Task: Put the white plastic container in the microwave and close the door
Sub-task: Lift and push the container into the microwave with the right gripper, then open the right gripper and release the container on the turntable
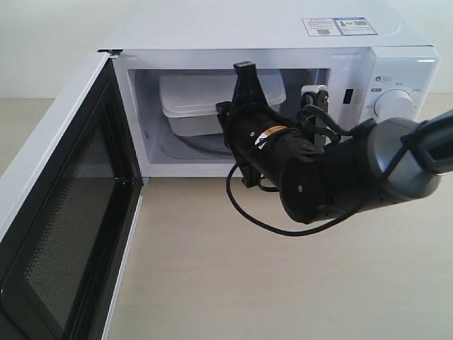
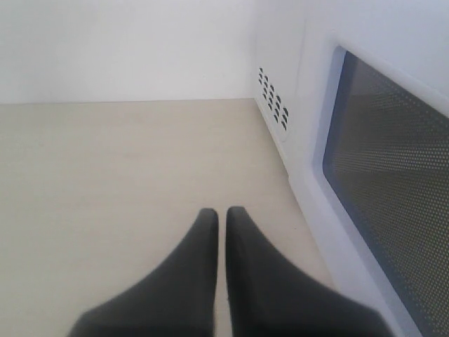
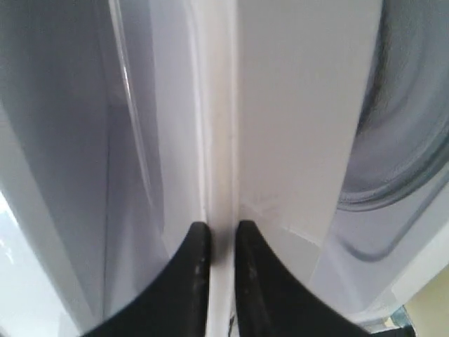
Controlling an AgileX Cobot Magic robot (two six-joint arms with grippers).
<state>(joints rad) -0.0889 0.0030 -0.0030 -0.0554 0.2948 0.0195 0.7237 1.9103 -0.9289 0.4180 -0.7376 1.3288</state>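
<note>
The white microwave (image 1: 283, 28) stands with its door (image 1: 64, 212) swung wide open to the left, black mesh inner face showing. Inside the cavity, the white plastic container (image 1: 198, 99) rests over the glass turntable (image 1: 202, 146). My right gripper (image 1: 228, 117) reaches into the opening. In the right wrist view my right gripper (image 3: 222, 228) is shut on the rim of the container (image 3: 295, 105), with the turntable (image 3: 400, 140) beside it. My left gripper (image 2: 222, 214) is shut and empty above the tabletop, beside the door's outer window (image 2: 393, 182); it does not show in the exterior view.
The beige tabletop (image 1: 233, 283) stretches out in front of the microwave. A round white dial (image 1: 396, 105) sits on the control panel at the right. The right arm's black cable (image 1: 244, 212) hangs in a loop below the opening. Side vents (image 2: 273, 105) show near the left gripper.
</note>
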